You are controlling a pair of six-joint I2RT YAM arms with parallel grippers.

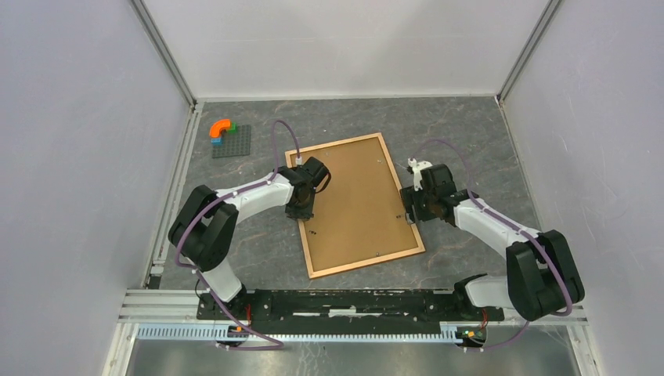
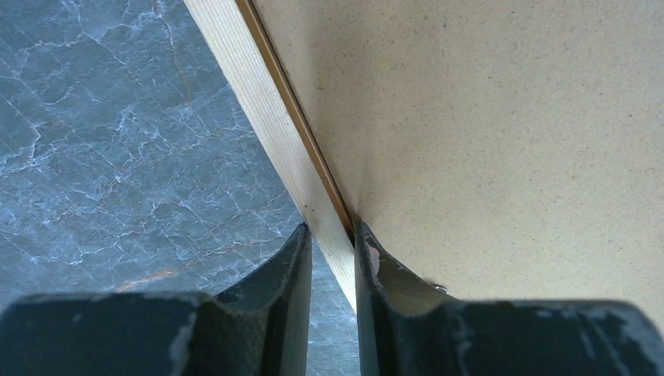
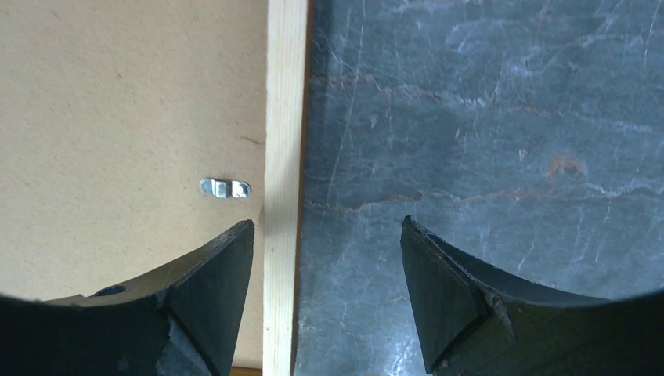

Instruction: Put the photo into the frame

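The table point(image 1: 470, 141) is grey and marbled. The frame point(image 1: 368, 263) lies flat at its middle, back side up, with the brown backing point(image 1: 356, 204) filling it. Its long axis runs far to near, skewed so the near end sits a little further right than the far end. No photo shows in any view, so where it is cannot be told.

The two arms reach in from the near edge and meet the frame at its two long sides, about halfway along each. The left gripper point(image 1: 301, 210) is at the left long side. In its wrist view, the gripper is clenched on the pale wood moulding, with one finger against the outer face and the other on the backing side. The right gripper point(image 1: 410, 210) is at the right long side with its jaws spread. They straddle the moulding, one finger over the backing and the other over bare table, and neither looks to be touching the wood. The rail runs straight up between those fingers, so a squeeze would probably meet it square.

A small metal tab point(image 3: 225, 188) lies on the backing just inside the right rail, just beyond the right gripper's inner finger.

At the far left, well apart from the frame, a grey baseplate point(image 1: 232, 142) carries a few coloured bricks point(image 1: 221, 129).
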